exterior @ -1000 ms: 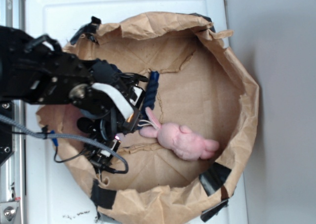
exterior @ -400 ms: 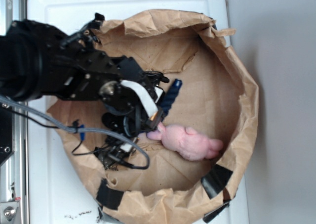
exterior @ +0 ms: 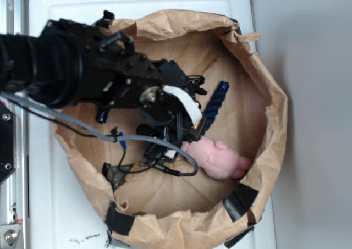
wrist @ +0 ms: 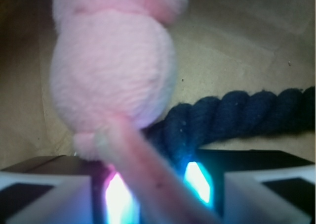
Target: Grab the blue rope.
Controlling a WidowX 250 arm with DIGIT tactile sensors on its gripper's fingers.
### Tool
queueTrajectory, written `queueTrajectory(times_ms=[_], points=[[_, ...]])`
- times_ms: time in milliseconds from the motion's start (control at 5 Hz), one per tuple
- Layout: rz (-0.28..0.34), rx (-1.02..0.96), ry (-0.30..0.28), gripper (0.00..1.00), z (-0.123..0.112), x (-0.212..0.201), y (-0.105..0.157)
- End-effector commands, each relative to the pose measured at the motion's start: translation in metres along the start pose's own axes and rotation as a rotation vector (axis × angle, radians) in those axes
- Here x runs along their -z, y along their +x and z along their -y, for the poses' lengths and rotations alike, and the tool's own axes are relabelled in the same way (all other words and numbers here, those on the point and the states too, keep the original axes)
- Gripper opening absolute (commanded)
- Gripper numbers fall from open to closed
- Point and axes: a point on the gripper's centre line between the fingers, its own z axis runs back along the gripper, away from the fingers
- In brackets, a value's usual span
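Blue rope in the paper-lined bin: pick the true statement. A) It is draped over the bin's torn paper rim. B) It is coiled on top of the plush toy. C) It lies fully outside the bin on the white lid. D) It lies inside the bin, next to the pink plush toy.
D: the blue rope runs across the brown paper floor inside the bin, right beside the pink plush toy, as the wrist view confirms.

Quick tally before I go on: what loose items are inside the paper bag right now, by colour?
Dark navy: 1, the blue rope
Pink: 1, the plush toy
Total: 2 loose items in the brown paper bag. The pincer sits where the two meet; its jaws are visible in the wrist view.
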Motion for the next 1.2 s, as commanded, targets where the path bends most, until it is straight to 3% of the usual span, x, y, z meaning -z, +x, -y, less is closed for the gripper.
queueTrajectory(times_ms=[0, 400, 600, 1000], points=[[0.032, -0.006, -0.016, 0.00, -0.017, -0.009, 0.005], [0.111, -0.074, 0.056, 0.00, -0.023, -0.057, 0.017], [0.108, -0.117, 0.097, 0.00, -0.022, -0.081, 0.022], [0.026, -0.167, 0.222, 0.00, -0.014, -0.102, 0.029]])
